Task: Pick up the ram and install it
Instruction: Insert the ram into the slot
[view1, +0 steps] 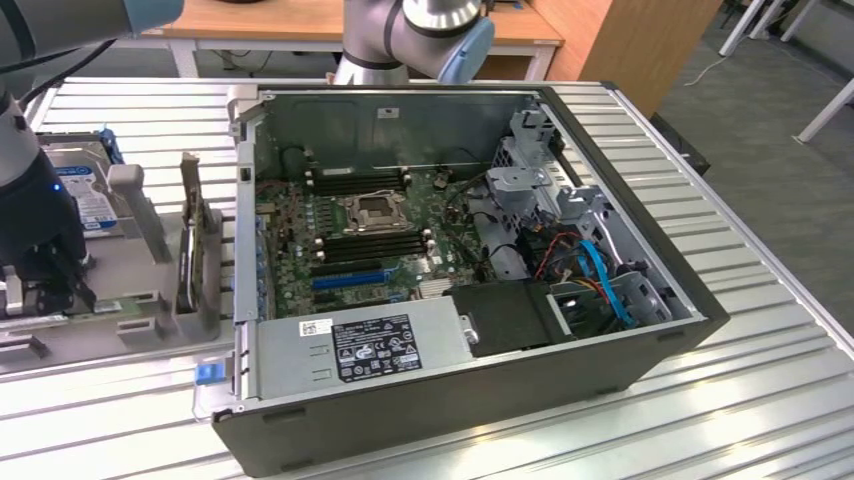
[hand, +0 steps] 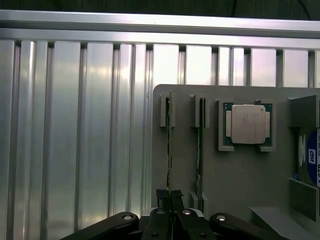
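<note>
Exterior view high and oblique, wrist view close, straight down, both showing fixture (hand: 240, 180) (view1: 127, 285)

a ribbed silver table (hand: 75, 125) and a plain grey tray (hand: 240, 175) are seen; the ram (hand: 169, 145) is shown in dark green, the processor (hand: 248, 124) in silver on a green board, the hard drive label (hand: 312, 161) in blue and white (the gripper (hand: 169, 196) is black).
</note>
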